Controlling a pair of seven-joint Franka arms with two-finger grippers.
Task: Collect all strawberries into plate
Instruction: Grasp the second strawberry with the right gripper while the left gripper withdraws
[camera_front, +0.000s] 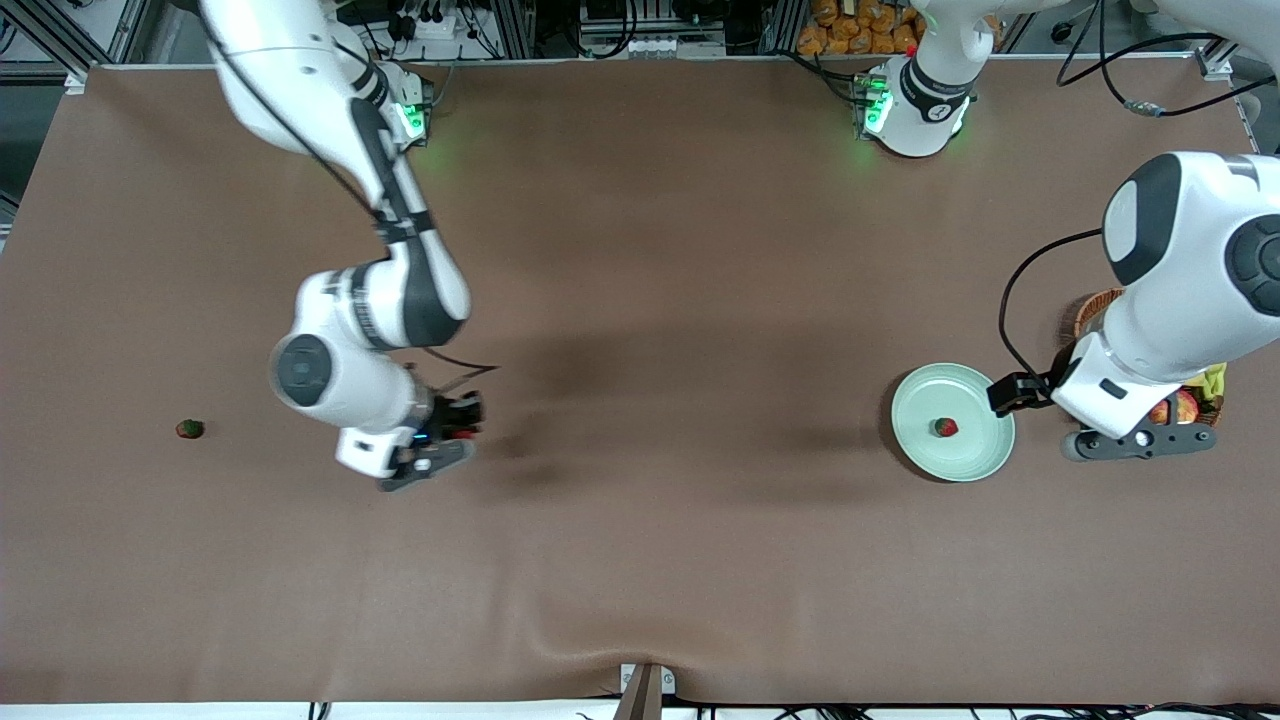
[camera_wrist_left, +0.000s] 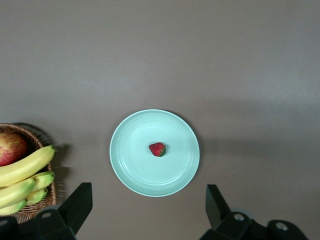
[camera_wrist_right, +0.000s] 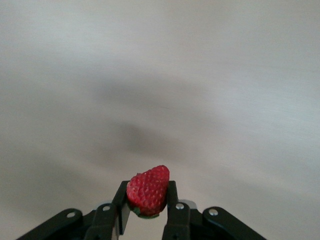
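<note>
Pinched between the two black fingers (camera_wrist_right: 172, 212) of the right gripper (camera_wrist_right: 146, 210), a small red strawberry with a green leafy top (camera_wrist_right: 148, 192) stands with its long axis roughly upright in the right wrist view, its narrower red end pointing away from the fingers and its green cap tucked down between them, mostly hidden. In the front view this held berry shows only as a red speck at the right gripper (camera_front: 452, 428), which hangs over the bare brown table (camera_front: 640, 560) toward the right arm's end, with the arm itself covering much of the hand. A second small red strawberry (camera_front: 945, 427) lies near the middle of the round, shallow, pale mint-green plate (camera_front: 975, 455), on its side, its green cap facing the right arm's side. The third, a darker, greener strawberry (camera_front: 190, 429), sits alone on the table near the edge at the right arm's end; which way it points cannot be made out. The left gripper (camera_wrist_left: 145, 210) waits in the air, over the table just beside the plate, its fingers spread wide and holding nothing; only their tips enter the left wrist view. A brown wicker basket (camera_wrist_left: 45, 202) with yellow bananas (camera_wrist_left: 22, 167) and a red-yellow apple (camera_wrist_left: 10, 148) stands just beside the plate, cut off at that view's border and largely hidden under the left arm from the front.
</note>
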